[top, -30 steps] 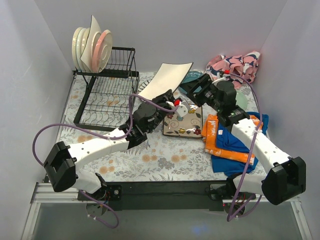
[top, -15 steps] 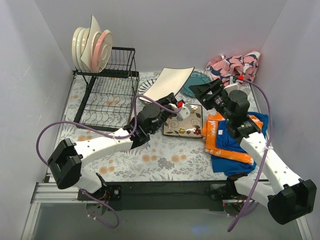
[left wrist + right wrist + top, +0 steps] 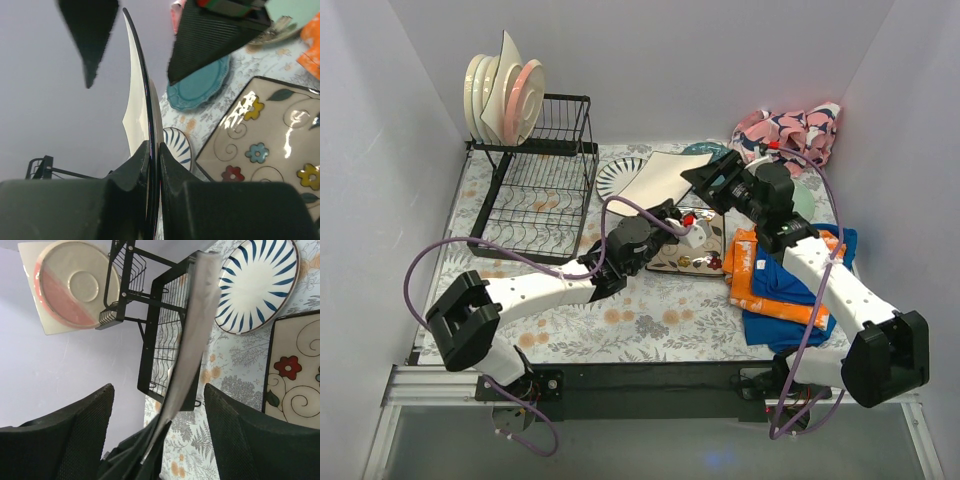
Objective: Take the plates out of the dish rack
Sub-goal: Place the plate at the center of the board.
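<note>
**Handover of a plate above the bench.** The left fingers (image 3: pixel 169 167) are clamped tight on one rim of a square cream plate (image 3: pixel 134 107), which is held edge-on and tilted over the bench (image 3: pixel 650 310). The right fingers (image 3: pixel 240 435) are spread wide, one on each side of the plate's opposite edge, with no contact visible. The dish rack (image 3: pixel 535 190) stands far left, well apart, with upright plates (image 3: pixel 505 95) on its top tier. A blue-striped plate (image 3: pixel 260 280), a teal plate (image 3: pixel 197 87) and a floral square plate (image 3: pixel 260 145) lie on the bench.
</note>
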Controlling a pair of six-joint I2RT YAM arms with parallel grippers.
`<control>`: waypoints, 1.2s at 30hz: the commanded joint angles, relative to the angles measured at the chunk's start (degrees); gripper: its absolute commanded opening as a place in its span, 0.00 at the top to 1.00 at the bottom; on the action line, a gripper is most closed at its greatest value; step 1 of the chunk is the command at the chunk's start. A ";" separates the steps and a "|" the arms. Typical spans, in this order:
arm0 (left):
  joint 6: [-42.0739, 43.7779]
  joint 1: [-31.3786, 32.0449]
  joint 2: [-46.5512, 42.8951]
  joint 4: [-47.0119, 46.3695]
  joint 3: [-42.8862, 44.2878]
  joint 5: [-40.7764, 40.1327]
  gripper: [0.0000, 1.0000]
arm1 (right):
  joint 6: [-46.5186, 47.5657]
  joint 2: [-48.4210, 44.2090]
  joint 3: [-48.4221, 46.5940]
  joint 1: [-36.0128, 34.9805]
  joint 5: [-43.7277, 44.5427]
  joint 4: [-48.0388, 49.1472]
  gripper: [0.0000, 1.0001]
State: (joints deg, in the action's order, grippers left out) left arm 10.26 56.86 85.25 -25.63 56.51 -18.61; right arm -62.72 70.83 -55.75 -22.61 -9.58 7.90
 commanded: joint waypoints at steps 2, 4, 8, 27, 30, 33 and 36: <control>3.19 0.80 -1.49 -12.51 0.18 0.68 1.00 | 1.46 1.68 -2.35 0.11 -1.22 2.21 0.27; 2.84 0.88 -1.23 -12.61 0.09 1.21 1.00 | 1.28 2.47 -1.74 0.02 -1.31 2.12 0.30; 3.97 1.23 0.44 -14.01 0.00 -0.19 1.00 | 0.58 4.93 -0.77 0.02 -3.16 2.21 0.42; 3.19 2.29 4.22 -18.49 -3.78 -3.62 1.00 | 4.18 9.51 3.35 0.46 -12.55 10.44 0.99; 2.57 2.38 4.74 -17.97 -4.13 -4.33 0.95 | 4.01 9.59 4.50 0.90 -14.49 14.24 0.99; 1.26 2.47 4.92 -16.91 -4.57 -4.59 0.88 | 3.83 9.86 5.38 1.51 -16.78 18.71 0.99; -1.11 2.64 4.84 -15.86 -5.01 -4.59 0.80 | 2.87 10.12 7.14 2.39 -19.58 23.90 0.99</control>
State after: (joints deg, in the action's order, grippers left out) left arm 14.66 59.83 93.19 -32.64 50.19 -22.98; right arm -64.25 81.65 -49.34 -20.88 -19.25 12.43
